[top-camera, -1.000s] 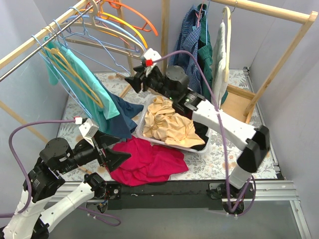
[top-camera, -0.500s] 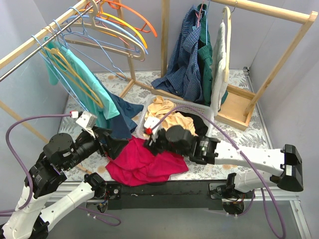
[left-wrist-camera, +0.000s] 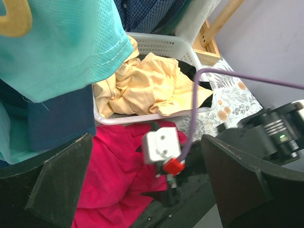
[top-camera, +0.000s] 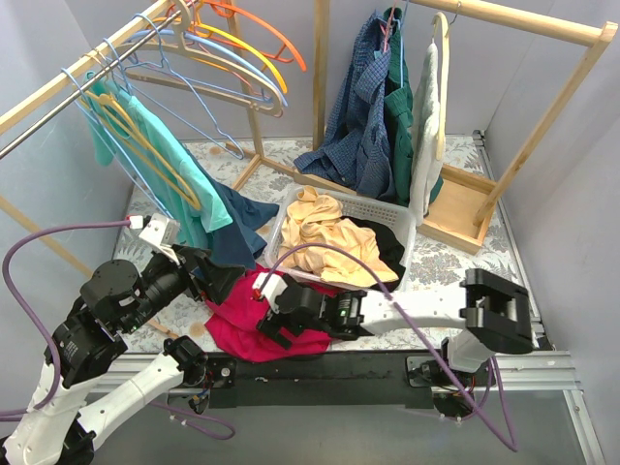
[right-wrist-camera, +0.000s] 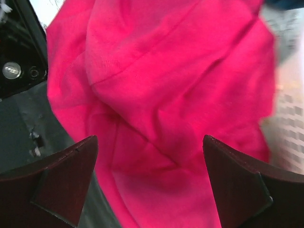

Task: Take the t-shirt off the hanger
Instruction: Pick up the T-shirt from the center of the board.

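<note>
The teal mesh-knit t-shirt (top-camera: 179, 160) hangs behind a yellow plastic hanger (top-camera: 136, 131) hooked over the clothes rail (top-camera: 48, 92) at the left. Its stitched lower hem drapes over a navy blue garment (top-camera: 242, 218). It looks light, thin and limp, and more likely to stretch and catch on its own hanger's arms than to slide off cleanly. The surest hold is probably a pinch on the hem or a sleeve edge, where the fabric is doubled, easing one shoulder off at a time. The left gripper (top-camera: 215, 279) sits near and below that hem, jaws spread wide with nothing between them. The right gripper (right-wrist-camera: 149, 180) hovers with its jaws fully apart and empty over a crumpled crimson cloth garment (right-wrist-camera: 180, 95). That garment lies on the floral-covered table (top-camera: 455, 281) beside a white plastic laundry basket (top-camera: 392, 211).
</note>
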`<control>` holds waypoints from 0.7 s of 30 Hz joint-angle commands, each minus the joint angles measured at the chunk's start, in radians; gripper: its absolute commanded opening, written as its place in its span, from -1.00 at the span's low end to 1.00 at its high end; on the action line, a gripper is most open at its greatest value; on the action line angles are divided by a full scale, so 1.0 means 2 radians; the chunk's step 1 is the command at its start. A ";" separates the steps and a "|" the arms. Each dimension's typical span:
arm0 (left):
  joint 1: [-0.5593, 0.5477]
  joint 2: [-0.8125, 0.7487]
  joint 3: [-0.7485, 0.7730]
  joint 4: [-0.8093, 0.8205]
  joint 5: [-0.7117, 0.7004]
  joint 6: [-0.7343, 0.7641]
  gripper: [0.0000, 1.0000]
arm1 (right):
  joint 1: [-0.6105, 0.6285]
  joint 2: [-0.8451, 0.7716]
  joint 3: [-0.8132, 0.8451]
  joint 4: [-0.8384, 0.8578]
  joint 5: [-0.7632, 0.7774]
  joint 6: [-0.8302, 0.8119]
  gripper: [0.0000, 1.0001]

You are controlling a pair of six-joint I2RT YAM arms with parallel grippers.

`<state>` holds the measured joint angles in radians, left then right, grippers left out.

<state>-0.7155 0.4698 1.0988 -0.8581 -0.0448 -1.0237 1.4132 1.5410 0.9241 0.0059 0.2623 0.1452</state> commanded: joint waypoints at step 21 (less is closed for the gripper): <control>0.001 -0.009 0.004 -0.010 -0.002 0.000 0.96 | 0.004 0.203 -0.007 -0.001 0.002 0.073 0.01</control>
<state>-0.7155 0.4629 1.0988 -0.8692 -0.0448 -1.0290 1.4189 1.8431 0.9764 0.2073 0.2920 0.2142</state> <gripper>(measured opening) 0.981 0.652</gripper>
